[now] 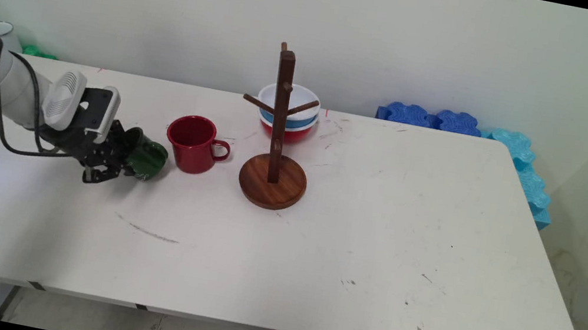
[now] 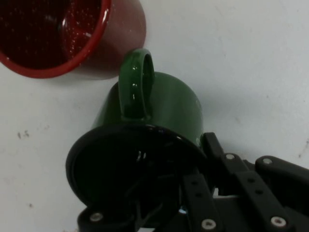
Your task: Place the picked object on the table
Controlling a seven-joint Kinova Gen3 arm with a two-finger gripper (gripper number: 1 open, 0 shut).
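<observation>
White tabletop (image 1: 375, 250) backs onto a pale wall. At its left, the gripper (image 1: 113, 158) is clamped on the rim of a green mug (image 1: 147, 159), one finger inside the mouth, the mug tipped sideways (handle (image 2: 136, 87) uppermost in the hand view). Just beside it stands a red mug (image 1: 193, 143), then a wooden mug tree (image 1: 277, 144) before stacked bowls (image 1: 294, 112).

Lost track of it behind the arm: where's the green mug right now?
In the main view the green mug is at the table's left, tipped on its side at the tool, just left of the upright red mug.
</observation>
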